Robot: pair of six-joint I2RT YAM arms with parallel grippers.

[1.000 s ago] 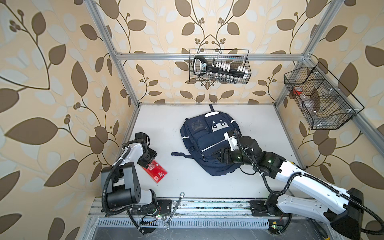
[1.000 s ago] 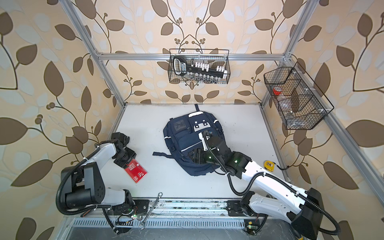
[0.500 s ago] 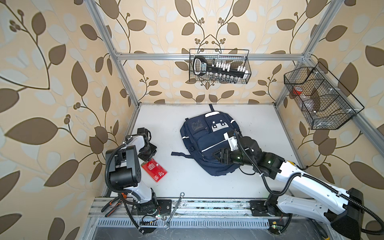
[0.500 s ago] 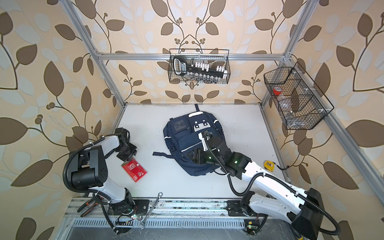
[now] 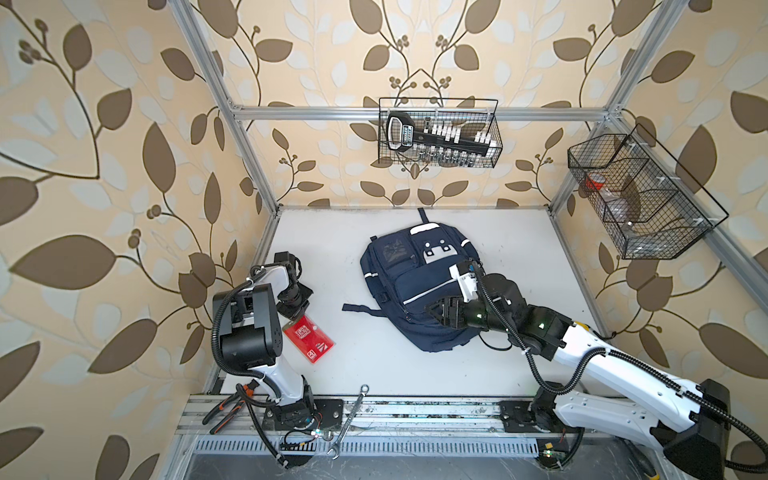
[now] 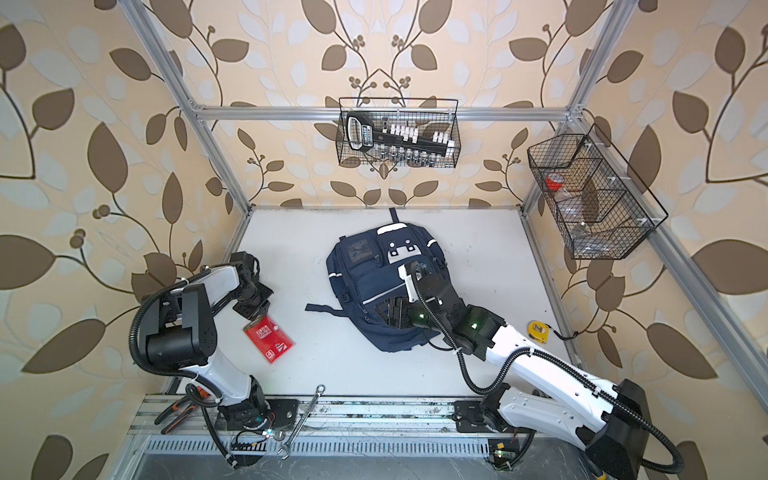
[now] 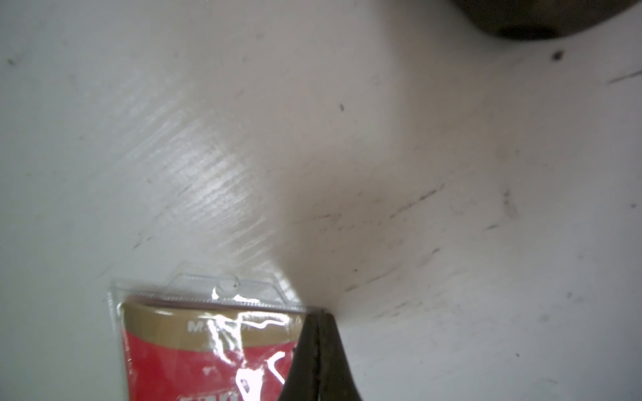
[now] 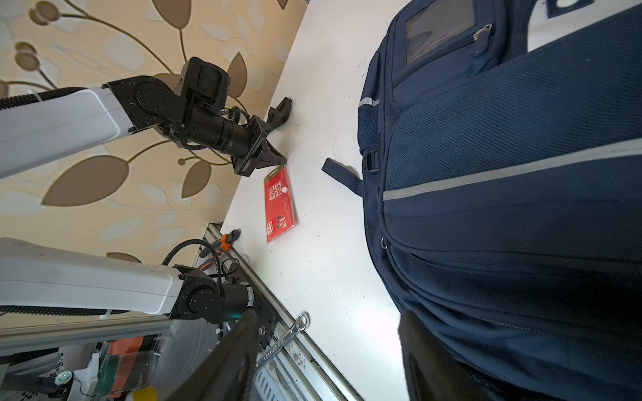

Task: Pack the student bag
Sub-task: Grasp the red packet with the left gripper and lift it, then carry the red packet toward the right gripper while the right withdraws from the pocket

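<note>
Student bag (image 5: 409, 286): navy backpack with pale reflective stripes. It lies flat, front pockets up, mid-bench and a little right of centre. The carry loop points to the rear wall and the base to the front rail. One strap (image 5: 358, 309) trails from the bag's left edge onto the white bench (image 5: 374, 370).

Right hand (image 5: 432, 315): sits over the lower part of the bag with its fingers spread and nothing between them. In the right wrist view one finger (image 8: 434, 364) shows against the bag fabric and the other (image 8: 239, 347) against the front rail. Contact with the fabric cannot be told.

Left hand (image 7: 318, 314): low at the left side of the bench, fingers pressed together. The tips meet a top corner of the red packet (image 7: 194, 354). Whether the clear rim is nipped between them cannot be told.

Red packet, position: flat on the bench near the left edge, well apart from the bag. Bare bench lies between them, and the strap end reaches partway into that gap.

Open room: bare bench runs behind the bag to the rear wall, to its right as far as the side frame, and in a broad strip before it to the front rail.

Edge items:
- A wrench (image 5: 349, 419) lies across the front rail, its ring end at the bench edge.
- Pliers (image 5: 224, 411) lie by the left arm's base.
- A yellow tape measure (image 6: 539, 330) sits near the right edge.
- Wire baskets hang on the rear wall (image 5: 438, 133) and on the right wall (image 5: 640, 199).
</note>
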